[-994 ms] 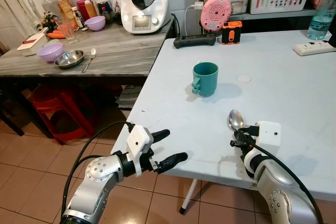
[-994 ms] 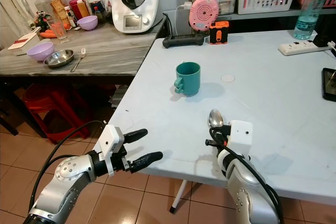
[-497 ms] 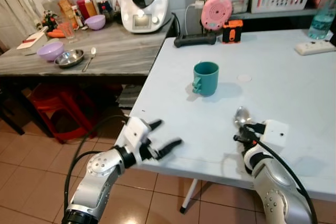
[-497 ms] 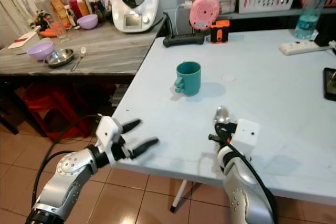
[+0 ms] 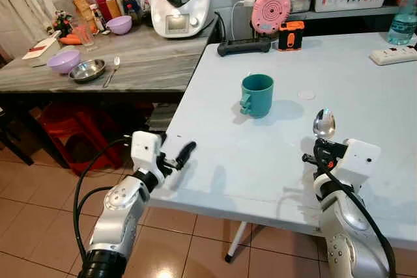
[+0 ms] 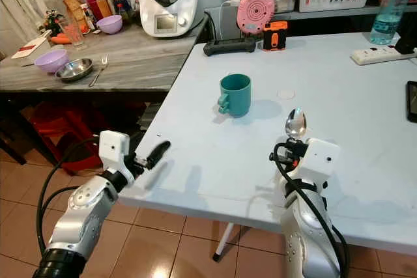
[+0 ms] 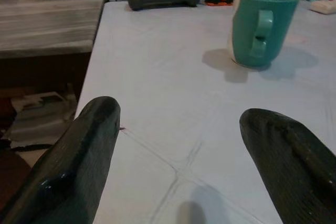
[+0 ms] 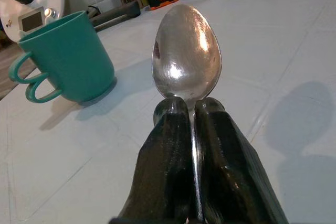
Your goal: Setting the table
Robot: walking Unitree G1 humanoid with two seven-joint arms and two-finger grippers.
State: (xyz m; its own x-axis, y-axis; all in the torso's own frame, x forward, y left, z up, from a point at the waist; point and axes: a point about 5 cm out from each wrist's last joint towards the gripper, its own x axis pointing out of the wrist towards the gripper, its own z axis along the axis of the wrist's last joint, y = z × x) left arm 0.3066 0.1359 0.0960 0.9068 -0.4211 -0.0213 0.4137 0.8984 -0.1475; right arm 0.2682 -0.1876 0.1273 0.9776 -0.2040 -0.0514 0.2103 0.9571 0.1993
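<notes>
Right of the teal mug (image 5: 257,95) and nearer the robot, right gripper (image 5: 321,142) pinches a metal spoon (image 5: 324,124) by the neck, both black fingers pressed together on it, bowl pointing up and away, held over the pale table (image 5: 365,102). Spoon is polished steel, oval bowl, shiny with bright reflections, looks clean; handle hidden between the fingers. Mug stands upright on the table, double-loop handle facing the robot's left. Left gripper (image 5: 176,158) sits at the table's near-left edge, well short of the mug, fingers (image 7: 73,166) spread apart, holding nothing.
</notes>
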